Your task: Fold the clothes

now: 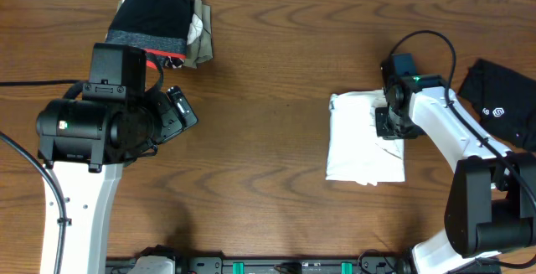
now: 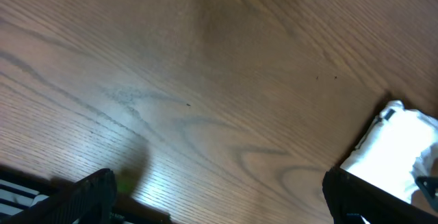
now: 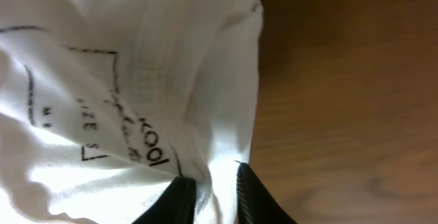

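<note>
A folded white shirt [image 1: 362, 150] lies on the brown table [image 1: 276, 140], right of centre. My right gripper [image 1: 388, 124] is down on its right edge. In the right wrist view the two black fingers stand close together, around a fold of the white shirt [image 3: 123, 80] with a printed size label; the gripper [image 3: 215, 191] is opening. A black garment with a white logo [image 1: 504, 106] lies at the far right. My left gripper [image 1: 181, 111] hovers over bare wood on the left. It is wide open [image 2: 219, 198] and empty, with the white shirt [image 2: 400, 145] far to the right of it.
A pile of dark and tan clothes [image 1: 161, 18] sits at the back left, just behind the left arm. The right arm's cable [image 1: 435, 43] loops above its wrist. The table's front edge carries black hardware [image 1: 251, 266].
</note>
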`<action>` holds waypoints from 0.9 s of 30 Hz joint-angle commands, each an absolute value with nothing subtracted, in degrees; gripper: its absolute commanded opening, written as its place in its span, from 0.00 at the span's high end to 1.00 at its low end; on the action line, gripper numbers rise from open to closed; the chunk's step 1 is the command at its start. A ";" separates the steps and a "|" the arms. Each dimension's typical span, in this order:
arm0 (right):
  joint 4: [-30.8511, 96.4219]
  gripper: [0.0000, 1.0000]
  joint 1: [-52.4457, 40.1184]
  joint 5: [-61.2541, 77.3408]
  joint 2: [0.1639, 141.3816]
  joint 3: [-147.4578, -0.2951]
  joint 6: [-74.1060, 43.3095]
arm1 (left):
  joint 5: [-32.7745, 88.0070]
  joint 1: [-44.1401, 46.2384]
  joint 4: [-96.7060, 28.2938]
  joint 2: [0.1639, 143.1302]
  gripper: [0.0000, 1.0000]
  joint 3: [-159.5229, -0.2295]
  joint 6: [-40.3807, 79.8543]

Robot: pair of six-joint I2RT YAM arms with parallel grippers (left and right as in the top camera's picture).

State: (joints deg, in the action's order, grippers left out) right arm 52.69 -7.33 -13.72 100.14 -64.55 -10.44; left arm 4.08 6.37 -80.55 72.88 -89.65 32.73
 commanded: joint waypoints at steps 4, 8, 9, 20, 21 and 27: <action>56.58 0.62 -6.92 -21.87 100.42 -65.52 -19.31 | 3.33 6.02 -80.53 73.08 0.02 -89.30 30.63; 58.89 0.46 -6.94 -21.96 100.40 -65.63 -20.62 | 3.33 6.02 -80.31 73.08 0.02 -89.30 30.65; 59.68 0.44 -6.92 -22.22 100.40 -65.80 -21.93 | 3.33 6.02 -80.27 73.08 0.02 -89.30 30.68; 70.59 0.01 -6.17 -21.21 100.38 -76.14 -32.34 | 3.33 6.02 -80.09 73.10 0.02 -89.30 30.65; 70.30 0.01 -6.17 -18.52 100.38 -76.90 -31.05 | 3.33 6.02 -80.09 73.08 0.02 -89.30 30.65; 60.88 0.57 -6.17 9.02 100.42 -76.36 -10.83 | 3.33 6.02 -80.09 73.10 0.02 -89.30 30.61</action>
